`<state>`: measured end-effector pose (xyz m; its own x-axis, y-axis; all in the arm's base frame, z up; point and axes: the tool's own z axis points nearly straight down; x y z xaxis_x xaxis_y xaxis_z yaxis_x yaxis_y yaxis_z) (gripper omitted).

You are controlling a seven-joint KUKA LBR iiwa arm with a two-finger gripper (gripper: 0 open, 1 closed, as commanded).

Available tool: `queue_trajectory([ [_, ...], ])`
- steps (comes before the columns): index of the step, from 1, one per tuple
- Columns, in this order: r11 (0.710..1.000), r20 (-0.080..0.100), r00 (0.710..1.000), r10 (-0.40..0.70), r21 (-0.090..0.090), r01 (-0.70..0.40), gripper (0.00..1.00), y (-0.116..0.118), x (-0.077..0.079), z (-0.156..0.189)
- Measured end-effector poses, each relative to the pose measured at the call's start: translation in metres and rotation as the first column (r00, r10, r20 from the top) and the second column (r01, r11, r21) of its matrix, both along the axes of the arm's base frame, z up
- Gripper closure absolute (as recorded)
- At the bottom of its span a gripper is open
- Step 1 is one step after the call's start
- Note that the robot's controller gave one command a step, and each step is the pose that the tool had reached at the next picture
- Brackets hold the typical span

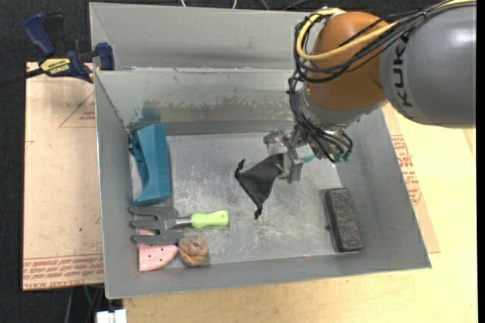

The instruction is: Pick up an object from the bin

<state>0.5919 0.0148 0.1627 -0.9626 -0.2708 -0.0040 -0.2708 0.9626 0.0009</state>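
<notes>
My gripper (285, 159) hangs over the middle of the bin, a little right of centre, under the orange wrist cover. A black floppy piece (258, 179), like a scrap of cloth or rubber, is pinched by its upper right corner between the fingers. It droops down and to the left, and its pointed tip reaches close to the bin floor. A dark grey rectangular block (343, 217) lies flat on the floor to the lower right of the gripper, apart from it.
Along the left wall stands a teal blue block (151, 162). In the front left corner lie a grey fork tool with a green handle (189, 221), a pink wedge (155, 257) and a brown lump (195, 249). The arm enters from the right.
</notes>
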Motion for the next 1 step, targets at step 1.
queue_trajectory([
  [1, 0.997, -0.006, 0.997, 0.076, 0.0, -0.076, 1.0, -0.0226, 0.0009, 0.0753],
])
